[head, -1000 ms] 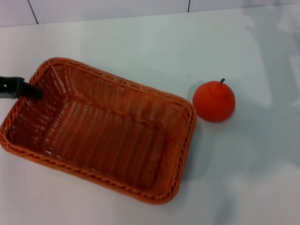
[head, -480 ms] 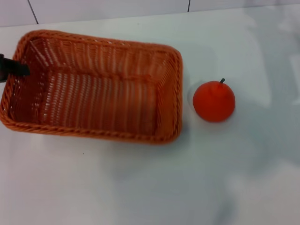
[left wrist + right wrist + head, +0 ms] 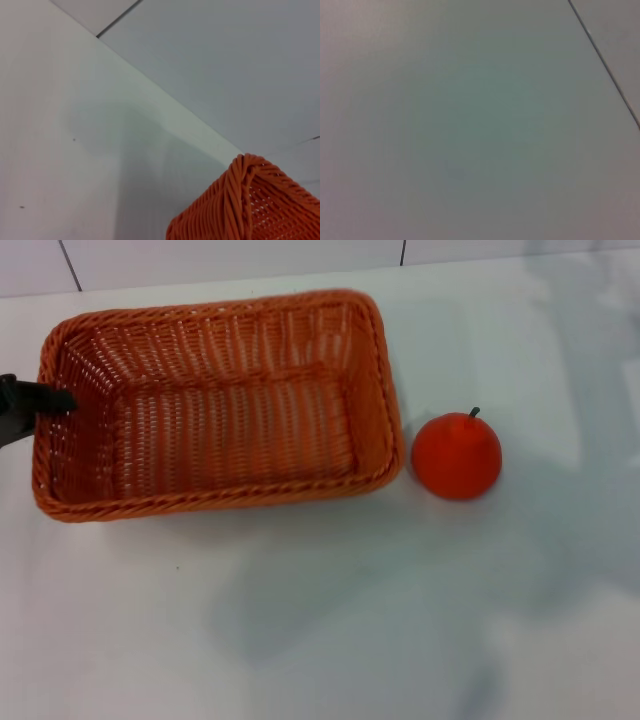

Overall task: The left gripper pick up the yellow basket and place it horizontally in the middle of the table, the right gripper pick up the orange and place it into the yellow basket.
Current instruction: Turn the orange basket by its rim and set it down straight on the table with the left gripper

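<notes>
Slim black left gripper (image 3: 40, 400), frame left, pinches orange-brown woven wicker basket's (image 3: 215, 405) short rim to align it horizontally; round red-orange fruit (image 3: 456, 455) waits right.

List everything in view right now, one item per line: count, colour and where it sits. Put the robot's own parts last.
basket: one, orange-brown woven wicker, left and middle of the table, long side running across the view, nothing inside; one corner also shows in the left wrist view.
orange: one, red-orange with a small dark stem, on the table just to the right of the basket, apart from it.
table: one, white and glossy, under everything.
wall: pale panels with dark seams along the far edge of the table.
left gripper: one, black, at the rim of the basket's left short end, gripping it.
right gripper: not in view.
</notes>
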`<state>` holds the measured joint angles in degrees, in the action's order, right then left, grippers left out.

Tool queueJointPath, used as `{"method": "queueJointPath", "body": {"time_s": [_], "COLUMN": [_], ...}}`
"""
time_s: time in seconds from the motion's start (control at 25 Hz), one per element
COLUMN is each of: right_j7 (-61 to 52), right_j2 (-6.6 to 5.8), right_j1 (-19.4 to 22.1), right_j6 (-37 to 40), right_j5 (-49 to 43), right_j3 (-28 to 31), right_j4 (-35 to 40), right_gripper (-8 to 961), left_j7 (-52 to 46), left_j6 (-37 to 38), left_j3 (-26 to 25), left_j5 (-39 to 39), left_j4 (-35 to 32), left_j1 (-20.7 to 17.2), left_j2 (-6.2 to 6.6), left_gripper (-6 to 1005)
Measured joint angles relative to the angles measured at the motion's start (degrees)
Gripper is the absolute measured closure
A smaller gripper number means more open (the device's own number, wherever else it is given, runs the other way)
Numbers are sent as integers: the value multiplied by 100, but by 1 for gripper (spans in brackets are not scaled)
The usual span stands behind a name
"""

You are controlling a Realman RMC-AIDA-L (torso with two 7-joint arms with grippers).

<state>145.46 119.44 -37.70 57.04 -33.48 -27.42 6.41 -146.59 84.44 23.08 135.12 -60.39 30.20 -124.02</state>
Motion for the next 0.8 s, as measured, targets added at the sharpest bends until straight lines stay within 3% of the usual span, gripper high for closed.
{"method": "queueJointPath", "body": {"time_s": [0.36,0.8], "right_j7": [0,0], "right_j2": [5,9], "right_j1": [-27,-2], "right_j6": [-18,-53], "right_j5": [0,-1], "right_j3": [-8,-27], "right_j4": [0,-18], "right_gripper": [9,8], "left_j7": [30,81], "left_j6": [-284,-220], "left_j3": [360,398], "left_j5": [-157,-591], "left_j4": [419,677], "left_j1": [-29,-36], "left_j2": [-17,10], "left_gripper": [778,753]}}
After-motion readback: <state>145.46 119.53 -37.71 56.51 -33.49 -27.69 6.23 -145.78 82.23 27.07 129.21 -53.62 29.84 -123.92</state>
